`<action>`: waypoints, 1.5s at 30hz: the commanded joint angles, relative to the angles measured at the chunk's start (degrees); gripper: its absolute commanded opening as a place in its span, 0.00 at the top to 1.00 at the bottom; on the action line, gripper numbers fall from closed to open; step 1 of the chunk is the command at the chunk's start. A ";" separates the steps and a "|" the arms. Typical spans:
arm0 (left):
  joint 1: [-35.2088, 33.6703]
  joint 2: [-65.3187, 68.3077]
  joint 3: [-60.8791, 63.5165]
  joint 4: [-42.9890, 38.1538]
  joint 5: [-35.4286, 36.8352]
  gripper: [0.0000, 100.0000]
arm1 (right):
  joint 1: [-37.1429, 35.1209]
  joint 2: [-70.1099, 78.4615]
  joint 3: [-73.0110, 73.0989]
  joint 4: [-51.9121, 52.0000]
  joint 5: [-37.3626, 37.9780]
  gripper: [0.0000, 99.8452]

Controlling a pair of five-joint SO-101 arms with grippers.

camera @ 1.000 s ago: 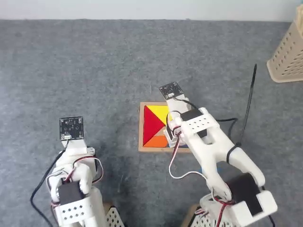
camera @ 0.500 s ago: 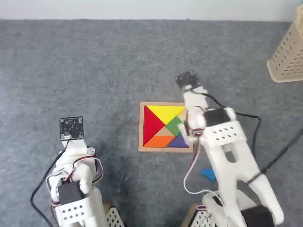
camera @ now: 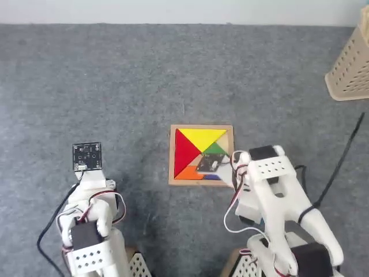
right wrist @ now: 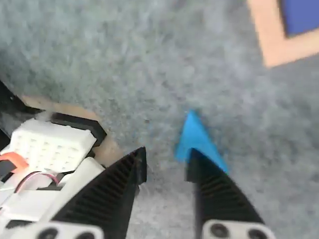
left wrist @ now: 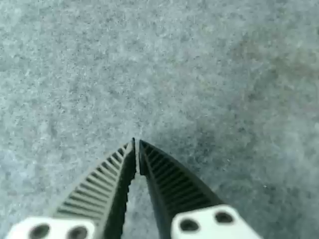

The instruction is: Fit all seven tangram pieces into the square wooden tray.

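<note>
— Wooden tray point(camera: 171, 156) sits at frame centre. What blocks it?
— The right arm point(camera: 271, 176) covers its lower-right corner.
— And the grippers?
— Right gripper point(right wrist: 167, 155) is parted and empty, with the blue triangle point(right wrist: 199, 144) on the carpet point(right wrist: 75, 50) beside one finger. Left gripper point(left wrist: 137, 147) is closed and empty. A beige basket point(camera: 349, 63) stands upper right.

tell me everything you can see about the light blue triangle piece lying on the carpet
The light blue triangle is a flat, plain-coloured tangram piece with crisp edges, possibly painted wood. It lies flat on the grey carpet, outside the wooden tray, with bare carpet between them. One sharp corner points away from the right gripper, which is open over it. One black finger covers the piece's near part, so its full outline is hidden and contact cannot be told.
</note>
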 commanded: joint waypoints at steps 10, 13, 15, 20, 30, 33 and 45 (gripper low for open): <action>0.18 -0.79 -0.57 0.35 0.53 0.99 | 7.52 5.49 2.64 -14.37 2.90 0.83; 0.18 -0.79 -0.57 0.35 0.53 0.99 | 7.69 8.57 2.64 -16.75 3.08 0.83; 0.18 -0.79 -0.57 0.35 0.53 0.99 | 8.75 10.33 2.55 -19.12 2.99 0.83; 0.18 -0.79 -0.57 0.35 0.53 0.99 | 14.29 12.88 -1.76 -22.55 -0.62 0.88; 0.18 -0.79 -0.57 0.35 0.53 0.99 | 18.51 13.58 -16.18 -22.20 -14.86 0.98; 0.18 -0.79 -0.57 0.35 0.53 0.99 | 18.42 13.67 -20.75 -22.20 -19.52 0.98; 0.18 -0.79 -0.57 0.35 0.53 0.99 | 18.59 12.18 -19.69 -5.32 -6.33 0.83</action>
